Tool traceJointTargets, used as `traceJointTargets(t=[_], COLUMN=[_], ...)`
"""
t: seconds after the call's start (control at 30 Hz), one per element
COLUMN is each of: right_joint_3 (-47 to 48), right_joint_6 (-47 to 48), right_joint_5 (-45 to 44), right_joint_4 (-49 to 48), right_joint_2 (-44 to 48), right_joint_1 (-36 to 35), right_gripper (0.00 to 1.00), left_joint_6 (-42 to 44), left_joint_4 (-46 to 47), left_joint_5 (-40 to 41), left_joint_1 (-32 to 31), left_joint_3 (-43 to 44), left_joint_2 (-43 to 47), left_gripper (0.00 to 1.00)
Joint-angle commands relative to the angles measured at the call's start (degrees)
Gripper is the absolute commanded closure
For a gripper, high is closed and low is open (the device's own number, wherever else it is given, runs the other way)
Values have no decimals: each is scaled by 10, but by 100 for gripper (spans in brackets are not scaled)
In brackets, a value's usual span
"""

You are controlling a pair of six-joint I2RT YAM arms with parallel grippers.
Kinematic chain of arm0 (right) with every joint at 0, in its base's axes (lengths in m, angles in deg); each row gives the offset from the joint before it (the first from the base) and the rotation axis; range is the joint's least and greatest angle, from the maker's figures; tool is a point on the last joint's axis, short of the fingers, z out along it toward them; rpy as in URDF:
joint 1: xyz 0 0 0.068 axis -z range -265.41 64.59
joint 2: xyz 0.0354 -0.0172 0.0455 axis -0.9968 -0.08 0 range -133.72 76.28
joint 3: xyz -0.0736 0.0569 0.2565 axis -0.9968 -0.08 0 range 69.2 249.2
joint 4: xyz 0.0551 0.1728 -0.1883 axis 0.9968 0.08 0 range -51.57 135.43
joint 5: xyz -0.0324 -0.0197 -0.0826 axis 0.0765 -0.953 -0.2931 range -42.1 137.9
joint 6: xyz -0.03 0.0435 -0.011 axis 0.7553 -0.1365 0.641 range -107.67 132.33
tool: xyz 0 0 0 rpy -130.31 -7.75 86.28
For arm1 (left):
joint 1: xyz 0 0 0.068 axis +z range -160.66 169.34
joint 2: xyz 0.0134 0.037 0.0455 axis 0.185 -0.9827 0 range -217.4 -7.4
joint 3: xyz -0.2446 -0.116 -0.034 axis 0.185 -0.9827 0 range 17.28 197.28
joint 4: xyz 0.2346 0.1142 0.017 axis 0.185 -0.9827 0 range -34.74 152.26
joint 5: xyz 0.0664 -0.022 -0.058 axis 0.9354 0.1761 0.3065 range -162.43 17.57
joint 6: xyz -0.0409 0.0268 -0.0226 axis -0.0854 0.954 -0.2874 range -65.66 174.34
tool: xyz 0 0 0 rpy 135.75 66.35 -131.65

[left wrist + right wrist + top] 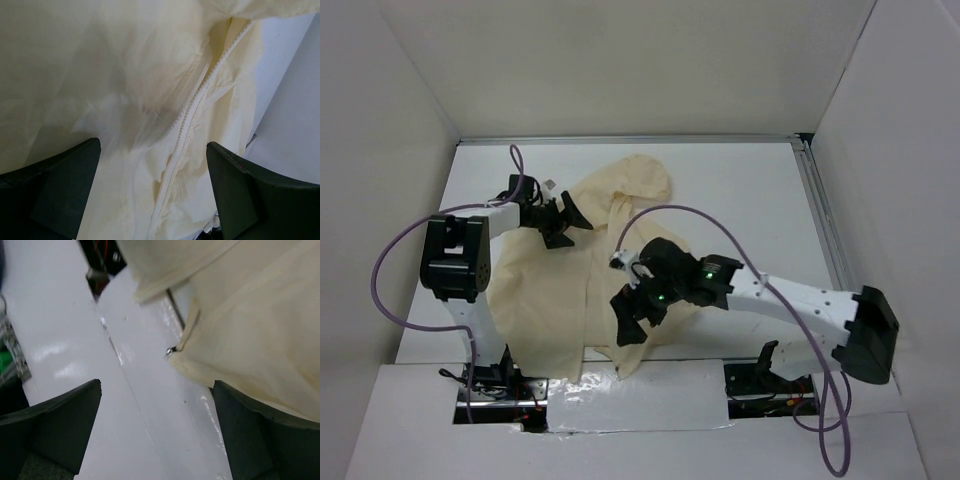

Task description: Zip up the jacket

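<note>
The pale cream jacket lies spread on the white table, hood towards the back. My left gripper is open and empty over the upper chest. In the left wrist view it hovers over the jacket, with the white zipper teeth running between its fingers. My right gripper is open and empty over the jacket's bottom hem. In the right wrist view it is above bare table, and the small metal zipper pull sits at the hem corner of the jacket, just ahead of the fingers.
White walls enclose the table on three sides. A metal rail runs along the right side. Purple cables loop off both arms. The table's near edge with a taped seam and the arm bases lie just below the hem.
</note>
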Motion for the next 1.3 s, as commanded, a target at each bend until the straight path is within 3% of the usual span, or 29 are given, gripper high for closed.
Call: traceJointTargets(t=[0.0,0.1,0.27,0.37,0.6,0.7,0.9,1.0,1.1,1.27], right_joint_3=[2,-15,-48,-45,-43,-38,-20,10,49,146], right_joint_6=[-57,-108,-151,-179,-230,-243,-244,-228,-192,-125], right_joint_5=[-79,-121,-245,-298,-352,-351,-323,-305,-269,-230], right_joint_4=[-11,4,16,16,-11,-11,-33,-29,-35,-36], right_joint_2=[59,42,-9,-59,-165,-178,-188,-207,-221,-244], right_joint_1=[53,98,103,117,173,204,280,330,386,466], right_gripper=[0,0,0,0,0,0,0,0,0,0], left_joint_6=[17,7,-18,-54,-95,-93,-73,-59,-39,-11], left_joint_4=[5,-27,-80,-102,-111,-90,-38,-13,-18,-50], left_joint_5=[-20,16,131,155,159,149,126,106,92,83], left_joint_1=[-7,-21,-84,-104,-120,-122,-133,-143,-147,-146], left_joint_3=[-28,-61,-151,-206,-302,-309,-230,-152,-8,183], left_joint_2=[60,123,292,350,393,349,190,101,-23,-118], left_gripper=[1,1,1,1,1,1,1,1,1,1])
